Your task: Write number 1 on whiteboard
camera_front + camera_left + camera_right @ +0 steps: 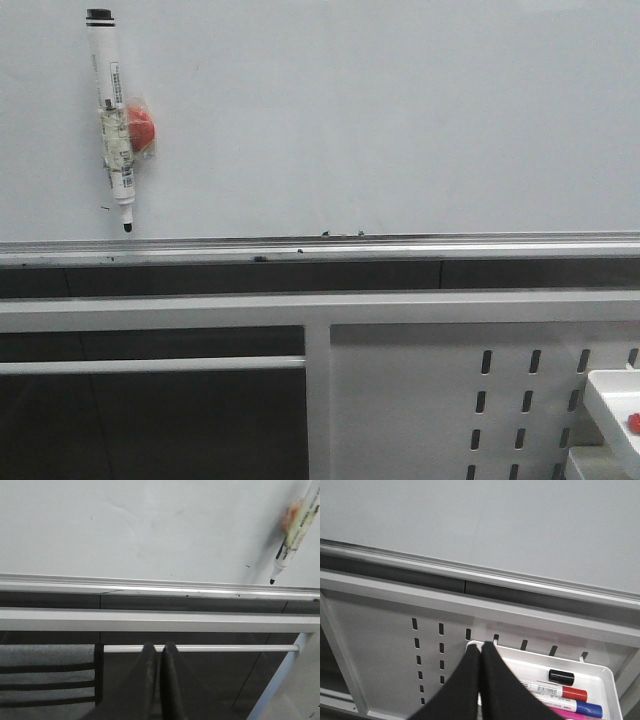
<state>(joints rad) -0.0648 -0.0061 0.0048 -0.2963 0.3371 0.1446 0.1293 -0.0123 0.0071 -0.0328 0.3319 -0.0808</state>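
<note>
a: near first. left gripper (159, 652) jaws pressed together, holding nothing. right gripper (481, 655) same, closed and empty.

b: what's under the right one?

a: white tray (607, 680) hung on the slotted panel (380, 630), near right. markers (560, 692) lying in it, red and blue caps, plus a loose black cap (562, 676).

b: further back?

a: silver rail (400, 245), then the whiteboard (400, 120) filling the far side.

b: any 1 on it?

a: no stroke visible in any view. just a few tiny specks near the rail.

b: pen?

a: one pen (113, 120) stuck on the board far left, upright, tip down just above the rail, uncapped by the look of it, red blob (140, 128) beside it. neither gripper near it.

b: progress?

a: i'd say nothing done yet. pen not picked up, stroke not drawn, whole job left.
</note>
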